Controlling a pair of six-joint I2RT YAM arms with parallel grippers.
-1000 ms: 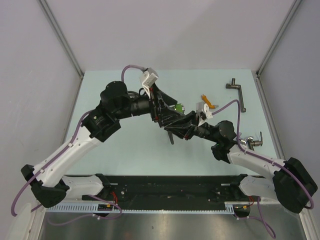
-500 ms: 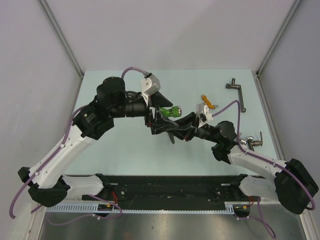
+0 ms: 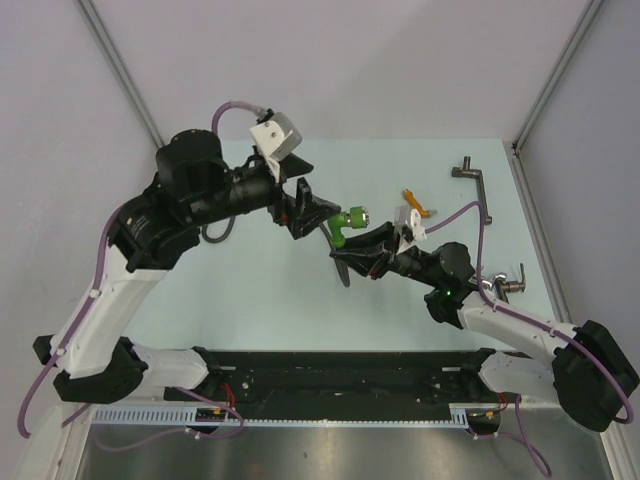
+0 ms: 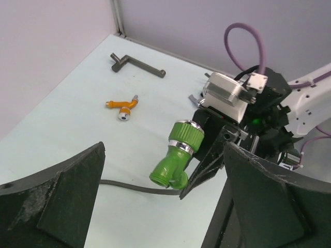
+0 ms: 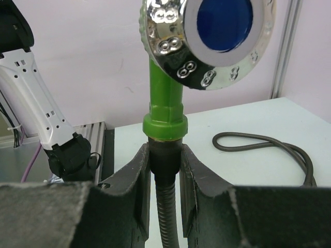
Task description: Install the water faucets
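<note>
Since a second ago my left arm has swung back to the left, off the green faucet it was crowding, and its jaws have spread from nearly wide to fully wide; the right arm has kept its place.

Nearest me, a small metal fitting lies on the table just beside my right forearm. Ahead of that, the right end effector is narrow, its two fingers clamped on the black end of the hose right under the faucet's green collar. The green faucet sits on that hose end, lifted off the table, its chromed ring end turned up toward the right wrist camera and showing a blue inside. From the left wrist view the hose runs off from the faucet to the left across the table; from the right wrist view a loop of it lies flat on the table behind.

Just left of the faucet hangs the left end effector, wide and holding nothing, apart from the faucet and facing it.

Farther out, the orange faucet lies on its side on the table, well apart from both end effectors. Beyond it, near the far right corner, lies a grey L-shaped bar.
</note>
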